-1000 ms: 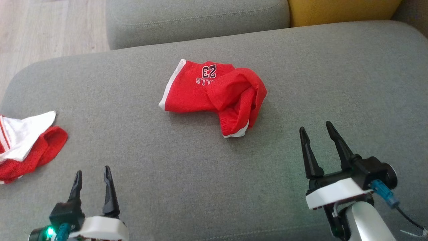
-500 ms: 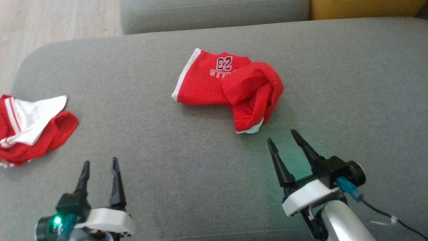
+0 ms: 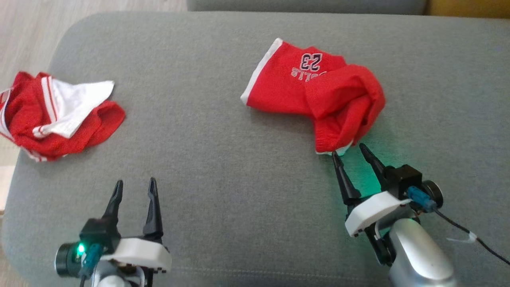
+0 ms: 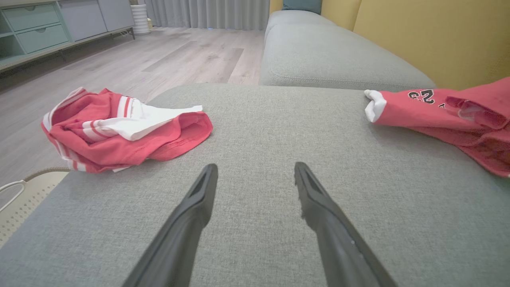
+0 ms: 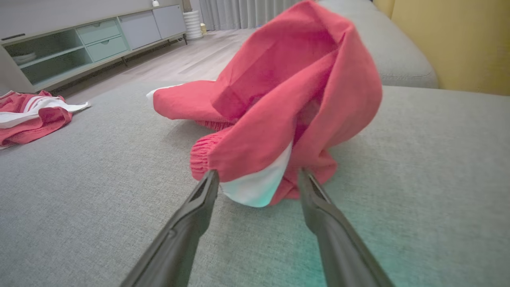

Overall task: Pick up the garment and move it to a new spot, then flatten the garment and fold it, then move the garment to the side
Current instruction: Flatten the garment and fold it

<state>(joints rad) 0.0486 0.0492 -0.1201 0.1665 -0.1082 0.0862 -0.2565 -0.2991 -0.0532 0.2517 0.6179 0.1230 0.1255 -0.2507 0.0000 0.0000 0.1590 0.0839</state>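
Since the right gripper (image 3: 348, 150) has been brought forward, its spread fingers (image 3: 343, 177) are shown, from the head, at the near hem of the garment (image 3: 318, 95) on the cushion (image 3: 223, 167); from the left wrist, the left gripper (image 4: 255, 165) is seen spread, idle; from the right wrist, a grasp is judged imminent.

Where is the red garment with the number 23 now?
The 23 garment lies on the cushion, right of centre in the head view, its near end at the tips of the open right gripper; the striped garment lies far to its left.
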